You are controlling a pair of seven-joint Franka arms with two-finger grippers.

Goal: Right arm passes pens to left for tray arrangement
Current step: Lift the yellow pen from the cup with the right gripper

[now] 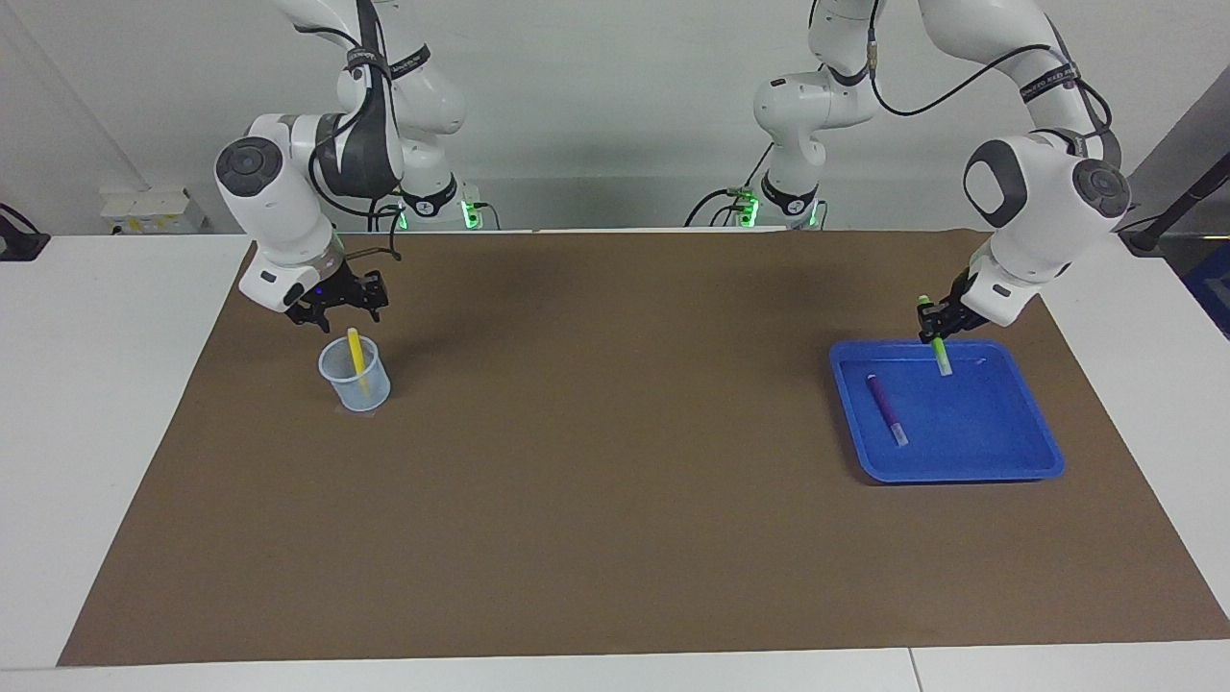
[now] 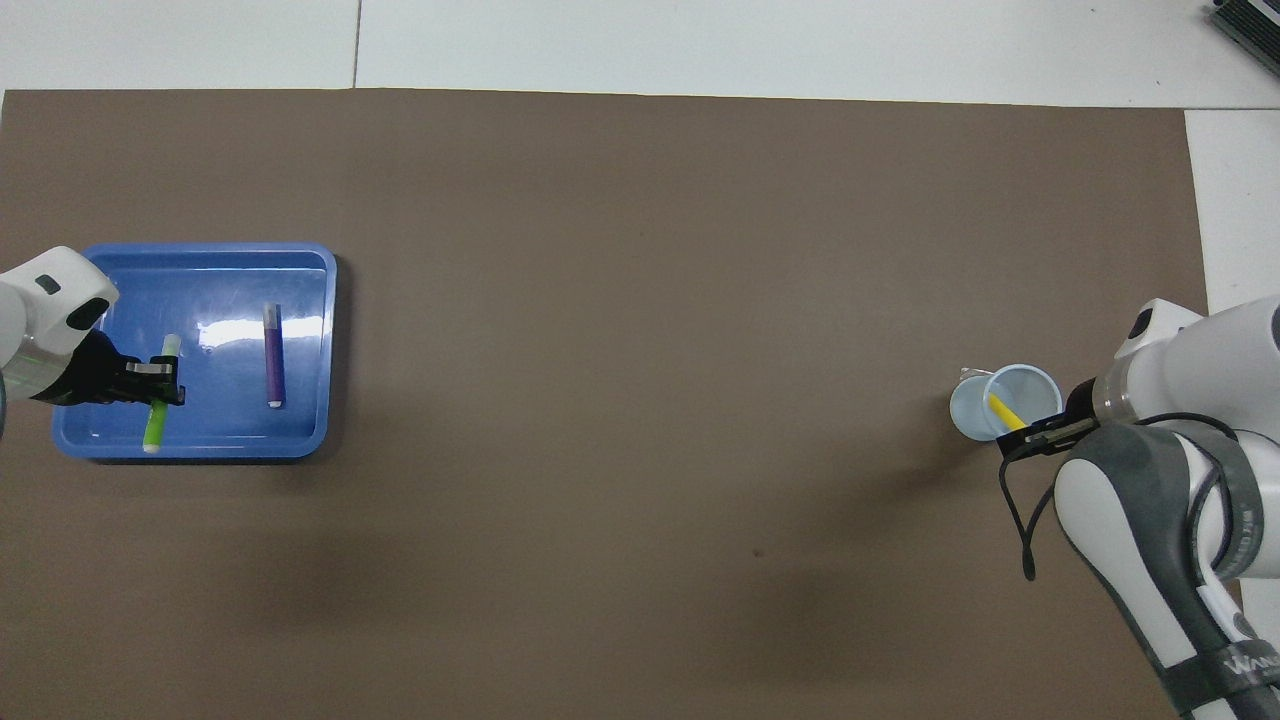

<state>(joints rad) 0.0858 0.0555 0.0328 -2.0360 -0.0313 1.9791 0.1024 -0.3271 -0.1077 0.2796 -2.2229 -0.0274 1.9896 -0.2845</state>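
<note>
The blue tray (image 1: 971,432) lies toward the left arm's end of the table. A purple pen (image 1: 886,408) lies flat in it. My left gripper (image 1: 934,322) is shut on the green pen (image 1: 940,354) and holds it tilted over the part of the tray nearest the robots, pale end in the air above the tray. The yellow pen (image 1: 356,351) stands in a translucent cup (image 1: 354,380) toward the right arm's end. My right gripper (image 1: 341,300), with its blue light, is open just above the cup. The overhead view shows the tray (image 2: 220,425), the green pen (image 2: 157,420), the purple pen (image 2: 272,355), the left gripper (image 2: 160,385), the cup (image 2: 975,410), the yellow pen (image 2: 1004,411) and the right gripper (image 2: 1045,428).
A brown mat (image 1: 615,461) covers most of the white table (image 1: 96,384). Nothing stands on the mat between the cup and the tray.
</note>
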